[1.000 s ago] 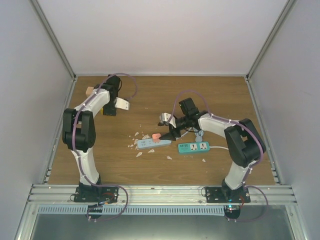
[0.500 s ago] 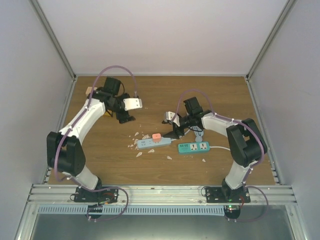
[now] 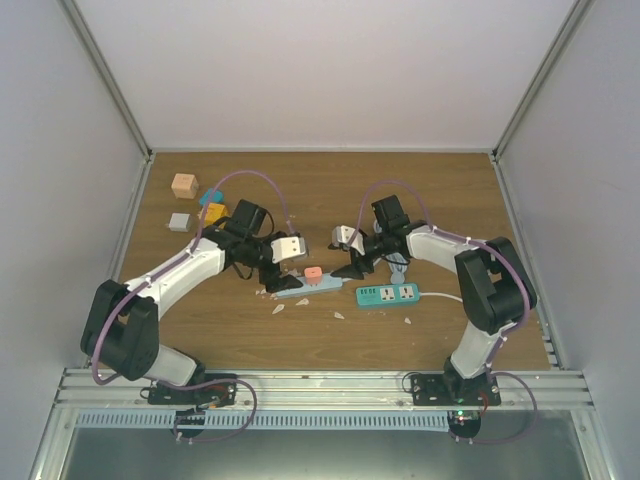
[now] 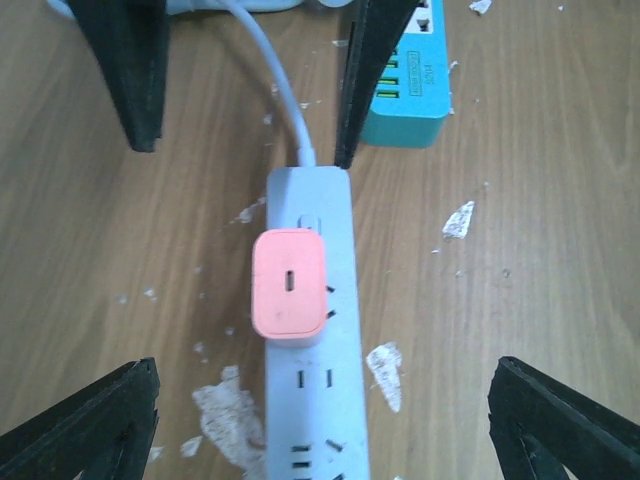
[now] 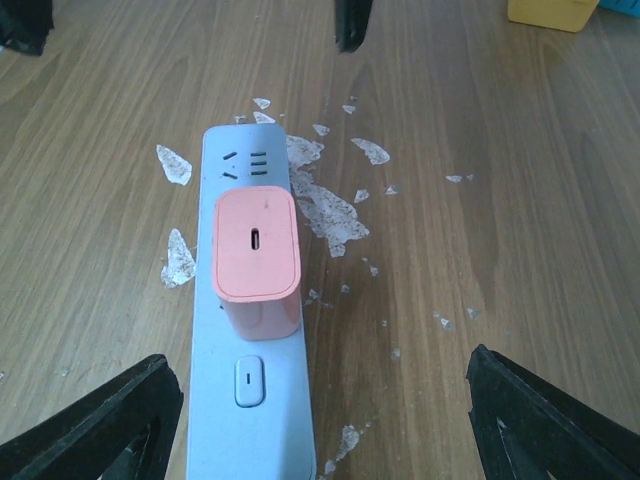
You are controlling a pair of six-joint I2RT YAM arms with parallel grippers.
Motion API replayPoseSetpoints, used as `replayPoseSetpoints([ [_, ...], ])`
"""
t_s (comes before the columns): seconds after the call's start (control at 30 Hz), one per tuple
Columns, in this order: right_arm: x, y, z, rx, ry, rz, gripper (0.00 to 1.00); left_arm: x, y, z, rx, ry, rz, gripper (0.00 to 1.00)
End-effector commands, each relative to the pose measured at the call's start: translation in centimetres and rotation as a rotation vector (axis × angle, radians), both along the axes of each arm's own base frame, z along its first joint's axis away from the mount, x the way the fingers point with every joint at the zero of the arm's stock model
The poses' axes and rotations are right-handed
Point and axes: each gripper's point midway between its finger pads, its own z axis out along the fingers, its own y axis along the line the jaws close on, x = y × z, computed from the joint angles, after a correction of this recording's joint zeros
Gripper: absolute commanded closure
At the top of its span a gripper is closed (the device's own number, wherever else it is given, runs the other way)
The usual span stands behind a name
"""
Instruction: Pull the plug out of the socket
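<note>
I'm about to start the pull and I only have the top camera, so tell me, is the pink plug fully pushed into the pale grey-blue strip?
Observer: Right wrist view: the plug sits down on the face of the socket, no prongs showing.
Operator: Is either gripper on it?
Observer: No. The left gripper and right gripper are both wide open, fingers clear of the plug.
Operator: Where is bare strip to pin down?
Observer: Left wrist view: empty outlets on the end away from the cable.
</note>
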Motion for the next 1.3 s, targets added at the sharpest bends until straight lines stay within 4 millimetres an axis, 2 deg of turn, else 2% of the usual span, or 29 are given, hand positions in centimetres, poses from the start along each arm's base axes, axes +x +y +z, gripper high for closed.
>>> replayPoseSetpoints([
  [0.0, -0.4, -0.2, 1.0, 0.03, -0.023, 0.013, 0.21, 0.0, -1.6, 1.1, -0.086, -0.039, 0.008, 0.1],
  [0.43, -1.0, 0.2, 1.9, 0.096, 0.003, 0.01, 0.2, -0.5, -2.9, -2.2, -0.057, -0.008, 0.008, 0.14],
  [0.77, -1.5, 0.5, 1.7, 0.139, 0.057, -0.003, 0.2, 0.0, -4.1, -4.4, -0.026, 0.013, 0.003, 0.29],
  [0.87, -1.6, 0.6, 1.2, 0.138, 0.069, -0.009, 0.2, 0.1, -4.3, -4.9, -0.023, 0.013, 0.004, 0.37],
  [1.07, -1.7, 0.8, -0.2, 0.125, 0.081, -0.019, 0.2, 1.2, -4.3, -5.4, 0.004, -0.018, 0.019, 0.61],
  [1.27, -1.6, 0.7, -1.7, 0.101, 0.095, -0.043, 0.19, 1.8, -3.9, -6.1, 0.04, -0.058, 0.0, 0.75],
])
